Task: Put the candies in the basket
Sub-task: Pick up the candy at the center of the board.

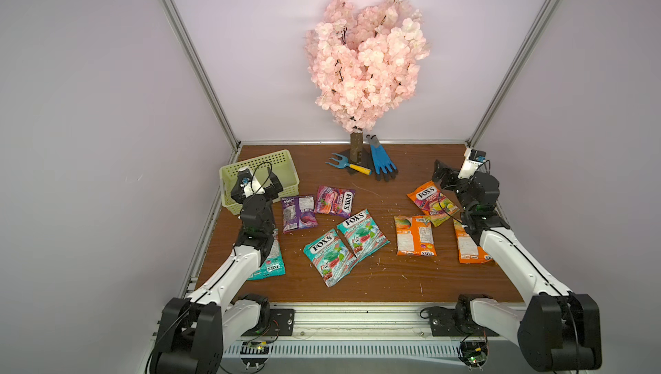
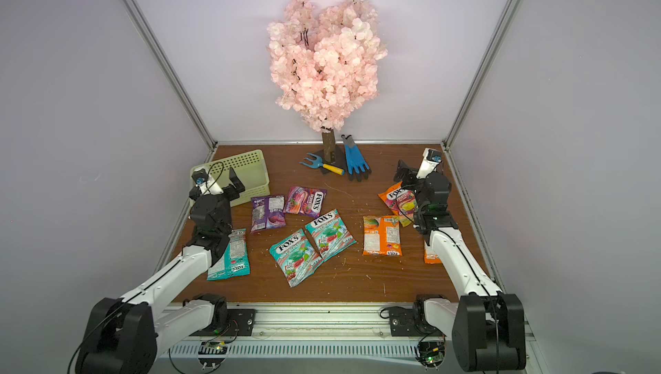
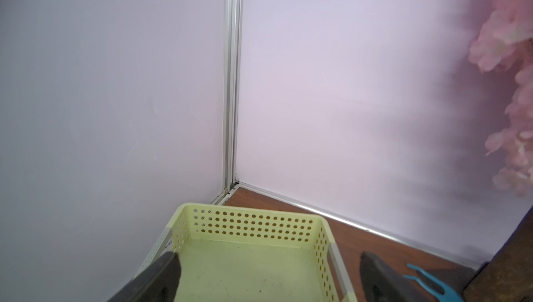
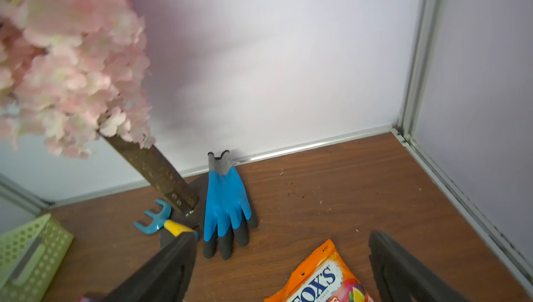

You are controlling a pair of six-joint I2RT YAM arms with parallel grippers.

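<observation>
Fingers of the left hand (image 3: 268, 257) stand wide apart, holding nothing, over the near end of the pale yellow-green basket (image 3: 253, 208). Ahead and to that hand's right lies a blue garden fork (image 4: 155, 224). The right hand (image 4: 281, 237), likewise spread and gripping nothing, hovers by the top edge of an orange FOX'S bag (image 4: 323, 280), a blue glove (image 4: 226, 205) just ahead. Between the two hands, purple bags (image 1: 334, 200), teal bags (image 1: 352, 234) and more orange bags (image 1: 415, 234) lie flat on the table (image 1: 393, 283), all outside the basket.
</observation>
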